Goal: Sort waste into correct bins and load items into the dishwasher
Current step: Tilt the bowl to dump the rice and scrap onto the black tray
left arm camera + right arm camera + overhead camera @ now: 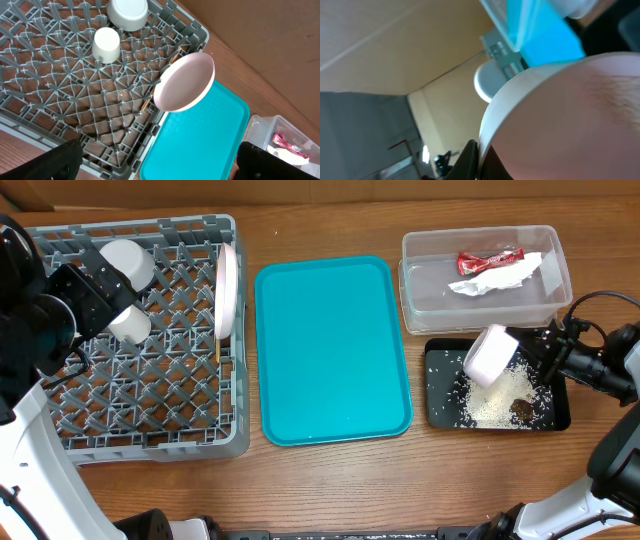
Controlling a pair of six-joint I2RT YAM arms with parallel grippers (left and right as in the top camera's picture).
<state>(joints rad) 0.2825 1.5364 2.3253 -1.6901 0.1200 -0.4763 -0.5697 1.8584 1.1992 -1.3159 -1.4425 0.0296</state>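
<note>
Grey plastic lattice forms the large square dish rack point(150, 400) at the left of the wooden table point(330, 480). A round white plate point(227, 288) stands on edge against the rack's right wall. A thin wooden chopstick point(145, 105) shows in pieces beneath it along that wall, though whether one stick or two lie there is hard to tell. Farther in, a small white cup point(106, 44) sits on the grid, with a pale round bowl point(128, 12) just beside it toward the rack's far side. The left gripper point(160, 149) hovers above the rack, its dark fingers point(50, 160) spread wide and holding nothing.

A large flat teal tray point(335, 350) lies between the rack and the two bins. At the far right, the clear plastic rectangular tub point(430, 310) holds a red shiny snack wrapper point(490, 260) and a crumpled white paper napkin point(500, 280), the two touching. Just in front of the tub, the shallow black rectangular tray point(438, 415) carries a heap of loose white rice-like grains point(488, 408), with scattered grains around it. A small brown food chunk point(521, 409) rests at the heap's right edge.

The right gripper point(520, 345) pinches the rim of a small white bowl point(488, 356), which hangs tipped on its side over the far part of the black tray. In the right wrist view the bowl's white wall fills the lower right of the frame, and two dark fingers pinch its edge.
</note>
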